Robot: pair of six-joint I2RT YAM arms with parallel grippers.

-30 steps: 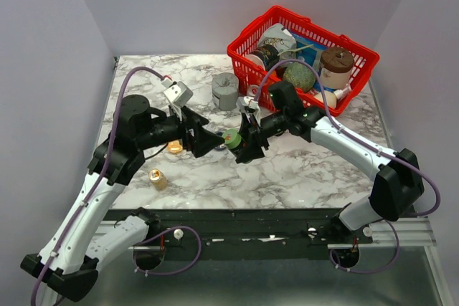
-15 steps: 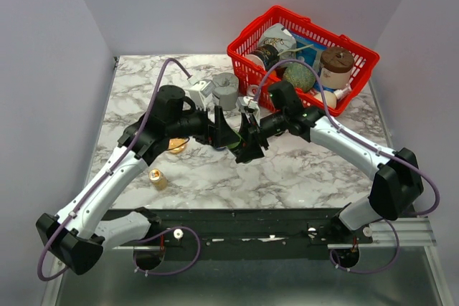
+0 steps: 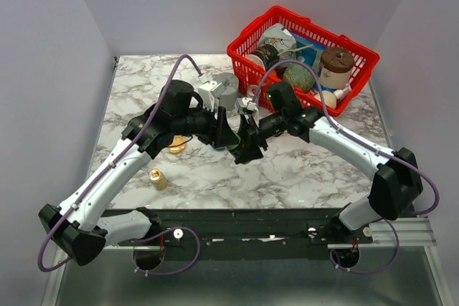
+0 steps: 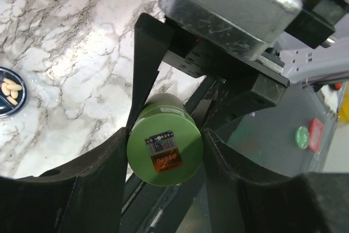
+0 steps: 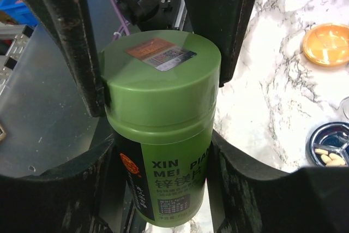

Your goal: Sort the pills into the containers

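A green pill bottle (image 5: 163,151) hangs above the table, with my right gripper (image 5: 163,173) shut on its body. Its green cap (image 4: 165,145) points toward my left gripper (image 4: 165,148), whose two fingers press against the cap's sides. In the top view both grippers meet at mid-table (image 3: 237,140). The dark blue dish (image 5: 332,143) holds a few pale oblong pills (image 4: 12,88). The orange dish (image 5: 327,45) lies beyond it, and in the top view the orange dish (image 3: 174,147) is half hidden under the left arm.
A red wire basket (image 3: 301,59) full of jars and packets stands at the back right. A grey notched block (image 3: 228,87) sits behind the left wrist. A small gold object (image 3: 158,178) stands near the front left.
My left arm has swung right to the bottle, and its jaws have narrowed from wide open onto the cap. The right arm and the bottle have stayed put.
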